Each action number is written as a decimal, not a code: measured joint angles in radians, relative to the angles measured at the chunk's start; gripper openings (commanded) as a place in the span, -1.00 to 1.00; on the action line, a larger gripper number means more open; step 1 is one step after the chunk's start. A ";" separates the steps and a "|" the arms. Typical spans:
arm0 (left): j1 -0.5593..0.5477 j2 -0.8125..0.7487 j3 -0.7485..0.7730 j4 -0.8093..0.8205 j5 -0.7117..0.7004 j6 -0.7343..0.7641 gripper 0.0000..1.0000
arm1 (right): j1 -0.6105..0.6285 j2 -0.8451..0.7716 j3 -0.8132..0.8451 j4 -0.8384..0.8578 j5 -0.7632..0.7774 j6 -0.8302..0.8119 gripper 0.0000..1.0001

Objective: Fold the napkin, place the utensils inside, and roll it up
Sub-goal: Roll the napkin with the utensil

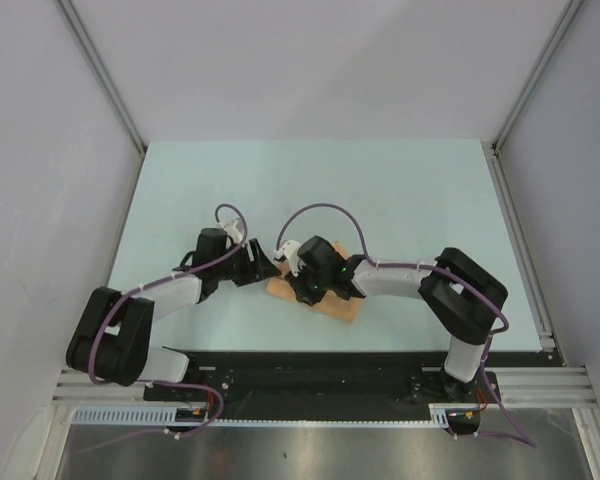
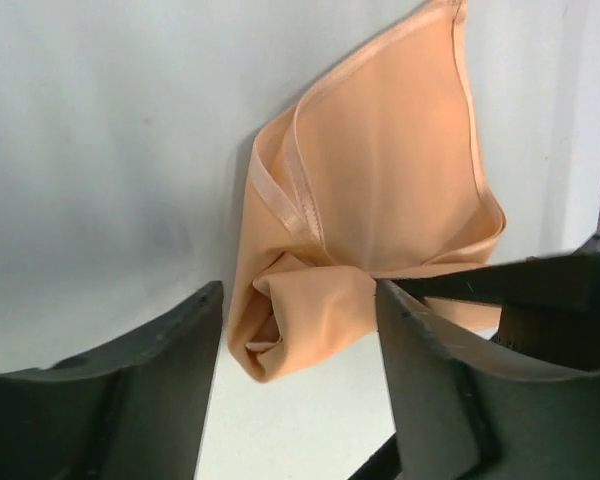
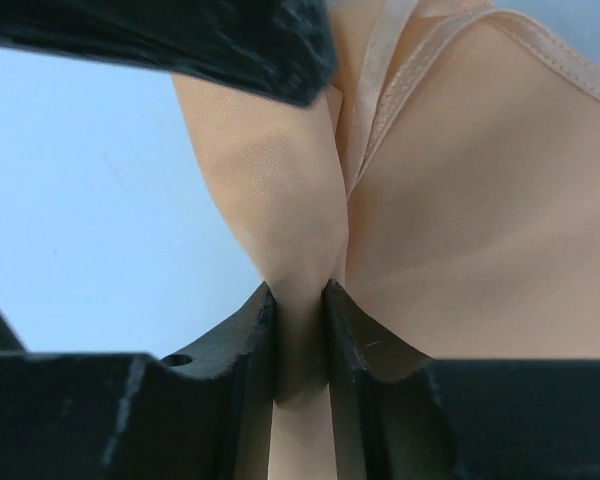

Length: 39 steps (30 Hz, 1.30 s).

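1. The napkin lies bunched on the pale green table, just below the centre of the top view, with both arms meeting over it.
2. In the left wrist view the napkin fills the upper right. It is folded over itself, with hemmed edges crossing near the middle and a loosely rolled end at the lower centre.
3. The left gripper is released, its jaws spread wide on either side of that rolled end. Whether either jaw touches the cloth cannot be told.
4. The right gripper is clenched on the napkin — a narrow ridge of cloth is pinched upright between its jaws at the lower centre of its own view.
5. From above, the left gripper sits at the napkin's upper-left end and the right gripper just beside it, over the cloth.
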 measured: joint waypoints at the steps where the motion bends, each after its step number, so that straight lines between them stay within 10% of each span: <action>1: 0.003 -0.025 0.000 -0.009 -0.015 0.000 0.38 | -0.027 0.005 0.004 -0.004 -0.062 0.013 -0.50; 13: 0.006 -0.146 -0.066 0.027 -0.062 0.010 0.27 | -0.237 0.121 0.058 -0.011 -0.565 0.132 -0.53; 29: -0.060 -0.040 -0.066 0.142 -0.019 0.018 0.00 | -0.321 0.246 0.124 -0.037 -0.808 0.201 -0.53; 39: -0.102 -0.005 -0.060 0.159 -0.041 0.017 -1.00 | -0.336 0.261 0.126 -0.042 -0.848 0.209 -0.29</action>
